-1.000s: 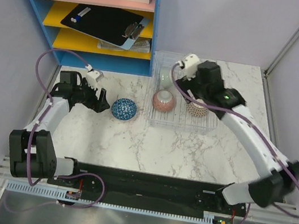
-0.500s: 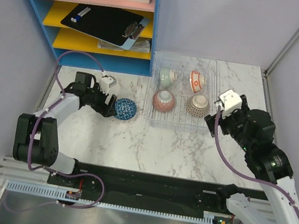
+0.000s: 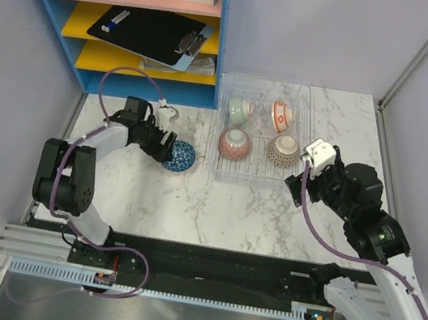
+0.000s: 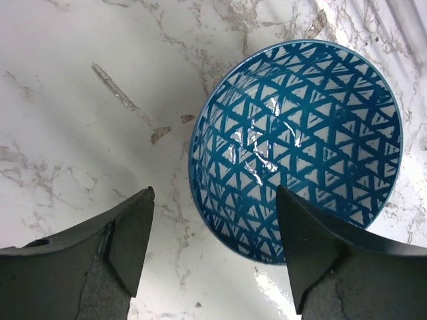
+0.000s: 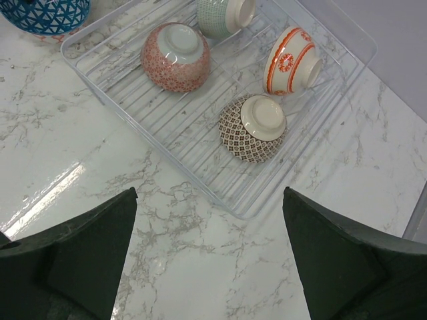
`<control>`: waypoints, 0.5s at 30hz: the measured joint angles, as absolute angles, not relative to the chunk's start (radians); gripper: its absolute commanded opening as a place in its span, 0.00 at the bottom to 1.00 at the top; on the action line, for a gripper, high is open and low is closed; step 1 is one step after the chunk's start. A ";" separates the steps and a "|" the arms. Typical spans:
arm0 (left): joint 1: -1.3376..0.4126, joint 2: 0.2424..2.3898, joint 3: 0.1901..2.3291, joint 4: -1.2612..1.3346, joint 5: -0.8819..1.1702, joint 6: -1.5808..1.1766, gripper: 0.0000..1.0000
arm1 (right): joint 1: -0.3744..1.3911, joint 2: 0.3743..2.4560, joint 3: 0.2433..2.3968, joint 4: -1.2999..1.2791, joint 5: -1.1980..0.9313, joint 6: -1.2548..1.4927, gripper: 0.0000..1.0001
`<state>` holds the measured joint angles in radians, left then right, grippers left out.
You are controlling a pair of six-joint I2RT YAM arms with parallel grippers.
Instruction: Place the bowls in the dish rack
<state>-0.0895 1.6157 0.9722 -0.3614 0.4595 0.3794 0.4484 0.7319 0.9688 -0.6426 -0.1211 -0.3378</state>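
Observation:
A blue bowl [image 3: 179, 157] [image 4: 300, 147] with a triangle pattern sits upright on the marble, left of the dish rack [image 3: 254, 178] [image 5: 180, 127]. My left gripper [image 3: 165, 145] [image 4: 213, 200] is open and straddles the bowl's near rim, one finger over the inside and one over the table. In the rack lie the pale green bowl [image 3: 238, 112], the white bowl with red marks [image 3: 281, 115], the orange-red bowl [image 3: 234, 143] [image 5: 175, 57] and the grey-brown bowl [image 3: 284, 149] [image 5: 253, 128]. My right gripper [image 3: 298, 185] [image 5: 210, 193] hangs open and empty over the table by the rack's near right corner.
A blue shelf unit [image 3: 122, 21] stands at the back left, holding a black clipboard [image 3: 149, 34], a book and a small brown box. Grey walls close in both sides of the table.
My left gripper has moved right onto the blue bowl's rim, its jaws narrowing a little. The right arm has drawn back out of the rack toward the near right.

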 measured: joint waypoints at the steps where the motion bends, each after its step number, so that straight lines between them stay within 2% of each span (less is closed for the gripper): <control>1: -0.096 1.625 0.973 -0.360 0.452 0.379 0.77 | 0.448 0.732 0.969 -0.642 -0.125 -0.336 0.97; 4: -0.112 1.652 0.973 -0.360 0.443 0.379 0.60 | 0.448 0.731 0.958 -0.634 -0.134 -0.332 0.97; 5: -0.115 1.658 0.973 -0.360 0.443 0.380 0.45 | 0.448 0.731 0.951 -0.632 -0.136 -0.332 0.97; 7: -0.119 1.666 0.973 -0.360 0.443 0.383 0.25 | 0.448 0.732 0.940 -0.628 -0.139 -0.328 0.98; 8: -0.120 1.668 0.974 -0.360 0.442 0.378 0.09 | 0.448 0.733 0.937 -0.628 -0.142 -0.327 0.97; 9: -0.121 1.669 0.977 -0.353 0.439 0.379 0.03 | 0.448 0.735 0.937 -0.628 -0.146 -0.325 0.97; 15: -0.147 1.664 1.000 -0.352 0.469 0.371 0.02 | 0.448 0.762 0.936 -0.612 -0.161 -0.320 0.97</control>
<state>-0.1467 1.6642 0.9997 -0.3515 0.4694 0.3714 0.4484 0.7620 0.9363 -0.6125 -0.1612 -0.3202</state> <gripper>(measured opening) 0.058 0.974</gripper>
